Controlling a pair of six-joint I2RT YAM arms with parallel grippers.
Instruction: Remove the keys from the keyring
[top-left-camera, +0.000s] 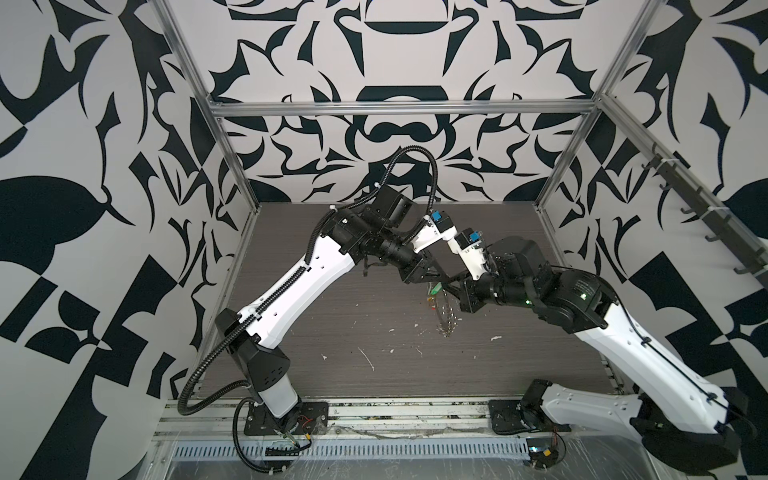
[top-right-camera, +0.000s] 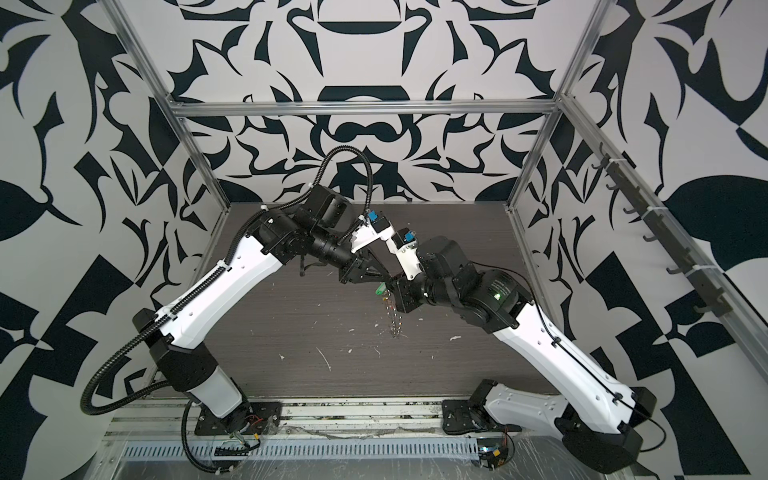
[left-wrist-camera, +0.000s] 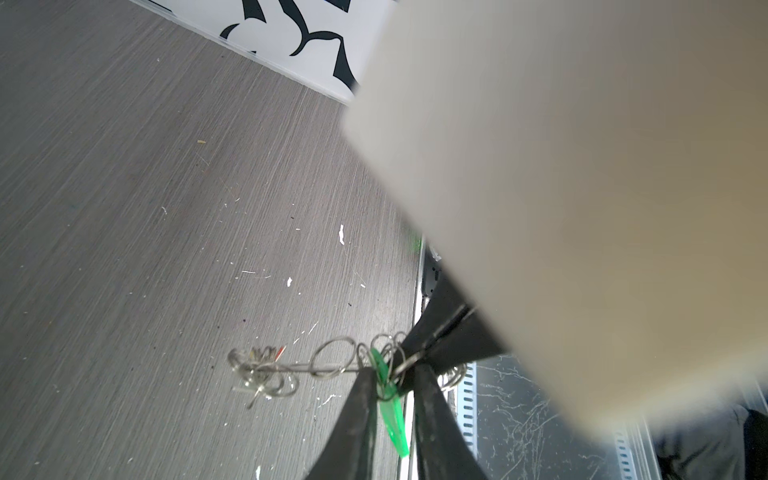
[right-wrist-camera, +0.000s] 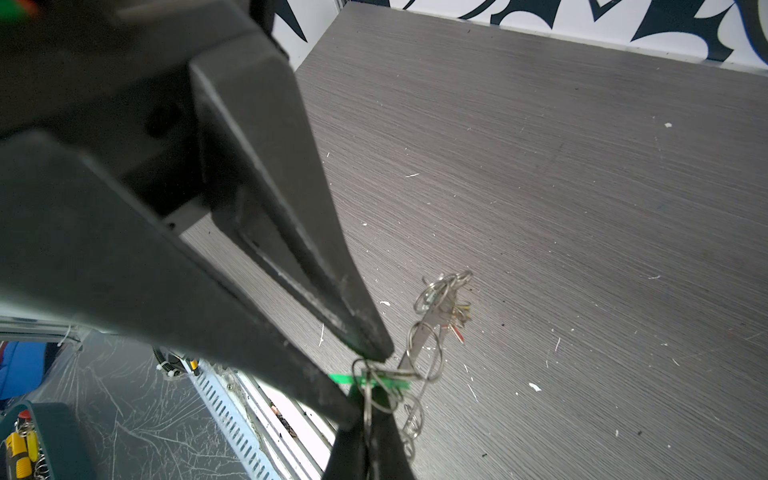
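The keyring (top-left-camera: 445, 316) (top-right-camera: 394, 318) hangs edge-on above the grey tabletop (top-left-camera: 332, 316), between the two grippers, in both top views. My right gripper (right-wrist-camera: 368, 409) (top-left-camera: 448, 287) is shut on one of its wire loops (right-wrist-camera: 368, 399). My left gripper (left-wrist-camera: 390, 372) (top-left-camera: 439, 277) has a finger on each side of a green tag (left-wrist-camera: 392, 415) (right-wrist-camera: 386, 381). The tag and a loop fill the gap at the fingertips, so I cannot tell whether it is pinched. Small keys (left-wrist-camera: 259, 365) (right-wrist-camera: 455, 316) with red and yellow tags cluster at the ring's far end.
White scraps (top-left-camera: 368, 359) lie scattered on the tabletop. An aluminium rail (top-left-camera: 395, 411) and a slotted duct (top-left-camera: 374, 449) run along the front edge. Patterned walls close in the other three sides. A teal bin (right-wrist-camera: 62, 436) sits beyond the front edge.
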